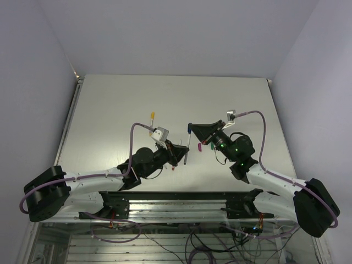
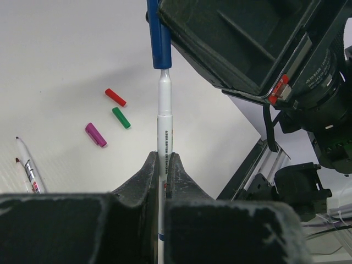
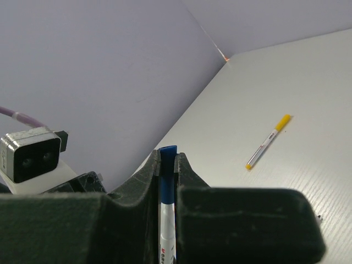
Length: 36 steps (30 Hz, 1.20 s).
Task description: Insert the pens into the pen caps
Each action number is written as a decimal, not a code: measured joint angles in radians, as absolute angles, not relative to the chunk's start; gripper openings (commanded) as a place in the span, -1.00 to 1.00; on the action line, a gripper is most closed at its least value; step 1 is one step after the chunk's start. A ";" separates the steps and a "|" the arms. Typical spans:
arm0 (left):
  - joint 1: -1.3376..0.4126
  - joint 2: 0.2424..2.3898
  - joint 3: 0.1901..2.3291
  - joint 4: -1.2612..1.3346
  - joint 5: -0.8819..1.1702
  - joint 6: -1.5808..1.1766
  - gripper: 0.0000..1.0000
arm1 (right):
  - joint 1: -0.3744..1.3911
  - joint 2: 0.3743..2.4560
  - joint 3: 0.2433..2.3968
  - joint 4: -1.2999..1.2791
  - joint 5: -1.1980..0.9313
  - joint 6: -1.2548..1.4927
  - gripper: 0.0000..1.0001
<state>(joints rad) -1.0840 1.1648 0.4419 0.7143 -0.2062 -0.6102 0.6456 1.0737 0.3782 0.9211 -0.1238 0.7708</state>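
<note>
My left gripper (image 2: 163, 159) is shut on a white pen (image 2: 165, 118), held above the table. The pen's tip end sits inside the blue cap (image 2: 159, 33). My right gripper (image 3: 167, 159) is shut on that blue cap (image 3: 168, 170), with the pen's white barrel (image 3: 168, 231) showing between its fingers. In the top view the two grippers (image 1: 181, 154) (image 1: 192, 131) meet at the table's middle with the pen (image 1: 186, 151) between them. Red (image 2: 115, 97), green (image 2: 121, 117) and magenta (image 2: 95, 135) caps lie loose on the table. An uncapped pen (image 2: 27, 170) lies at the left.
A pen with a yellow cap on it (image 3: 268, 141) lies farther back on the table, also in the top view (image 1: 152, 118). The magenta cap (image 1: 200, 146) lies just under the right arm. The table's metal front rail (image 1: 181, 206) runs between the arm bases.
</note>
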 measured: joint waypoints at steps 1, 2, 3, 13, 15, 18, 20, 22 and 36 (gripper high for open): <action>-1.084 1.163 0.441 0.714 -0.207 -0.610 -0.86 | 0.647 1.074 0.378 0.921 -0.123 0.770 -1.00; -1.084 1.161 0.439 0.716 -0.208 -0.610 -0.86 | 0.648 1.074 0.378 0.921 -0.123 0.770 -1.00; -1.084 1.159 0.437 0.719 -0.211 -0.610 -0.86 | 0.649 1.074 0.378 0.920 -0.124 0.770 -1.00; -1.084 1.153 0.417 0.764 -0.227 -0.618 -0.86 | 0.664 1.074 0.378 0.918 -0.124 0.770 -1.00; -1.084 1.153 0.409 0.778 -0.230 -0.622 -0.86 | 0.672 1.076 0.376 0.920 -0.124 0.770 -1.00; -1.084 1.154 0.406 0.794 -0.241 -0.627 -0.86 | 0.692 1.085 0.366 0.925 -0.123 0.770 -1.00; -1.084 1.155 0.404 0.806 -0.249 -0.630 -0.86 | 0.709 1.093 0.364 0.933 -0.112 0.767 -1.00; -1.084 1.159 0.398 0.818 -0.254 -0.634 -0.86 | 0.725 1.097 0.364 0.937 -0.092 0.756 -1.00; -1.094 1.139 0.398 0.778 -0.314 -0.595 -0.86 | 0.842 1.084 0.393 0.855 0.081 0.627 -1.00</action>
<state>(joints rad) -1.0939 1.1393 0.3981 0.7784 -0.3138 -0.5949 0.8421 1.0840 0.3931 0.8547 0.0807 0.6266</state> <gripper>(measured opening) 0.101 0.048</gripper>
